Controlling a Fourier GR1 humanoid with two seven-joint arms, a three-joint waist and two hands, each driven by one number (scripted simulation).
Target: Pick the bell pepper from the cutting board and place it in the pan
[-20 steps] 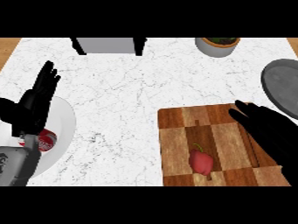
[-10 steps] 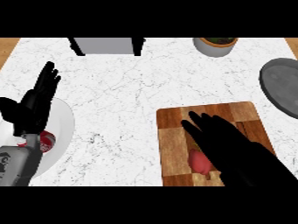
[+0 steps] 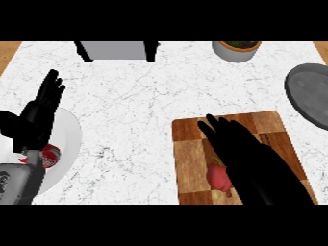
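The black right hand has moved in the last second from the right edge of the brown chequered wooden cutting board to the middle of it, and now it lies over the board with its fingers stretched out and a little spread, holding nothing. The small red bell pepper is in the same place as before, on the lower part of the board, just beside the left side of this hand and partly covered by it; I cannot tell if the palm already touches it. In my judgement this means that the reaching is almost done and the next step is to close the fingers around the pepper, so the task is only at its beginning. The round dark grey pan waits at the right edge of the white marble counter, well apart from the board, and nothing is in it. The black left hand rests open at the left, fingers up, over a white round plate with a small red and white thing on it. I count one pepper, one board, one pan, one plate, one grey pot with something dark inside and one grey box-like object at the far edge
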